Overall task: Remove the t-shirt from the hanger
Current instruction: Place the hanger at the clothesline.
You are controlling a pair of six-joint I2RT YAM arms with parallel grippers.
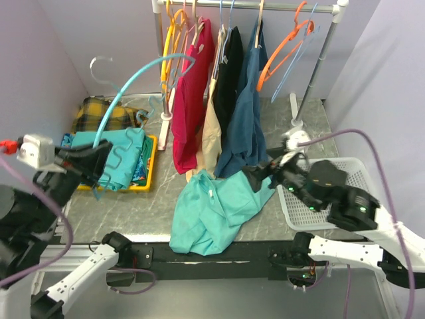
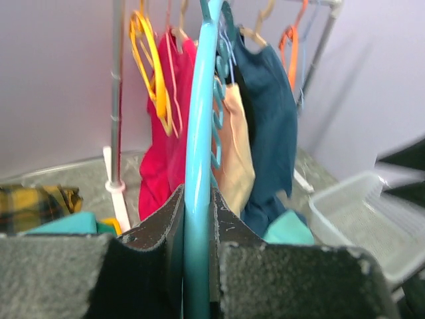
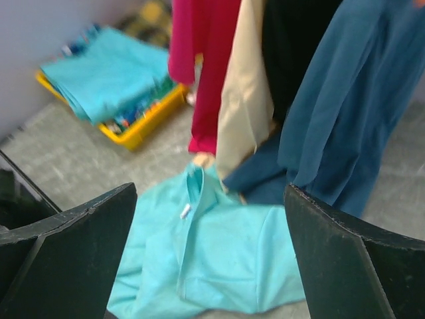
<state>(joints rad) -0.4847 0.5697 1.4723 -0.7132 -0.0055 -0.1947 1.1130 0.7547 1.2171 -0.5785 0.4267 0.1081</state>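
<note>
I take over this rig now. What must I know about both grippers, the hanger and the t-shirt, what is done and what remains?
Left gripper: shut on the light blue hanger, which is held up and bare.
Right gripper: open, holds nothing, above the teal t-shirt.
T-shirt: lies crumpled on the table in front of the rack, apart from the hanger.
Done: the t-shirt is off the hanger.
Left: probably only to put the hanger down. Other bare hangers hang on the rack, so it may belong there.

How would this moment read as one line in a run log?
left gripper: shut on blue hanger | right gripper: open, at edge of teal t-shirt | teal t-shirt: off hanger, crumpled on table
</note>
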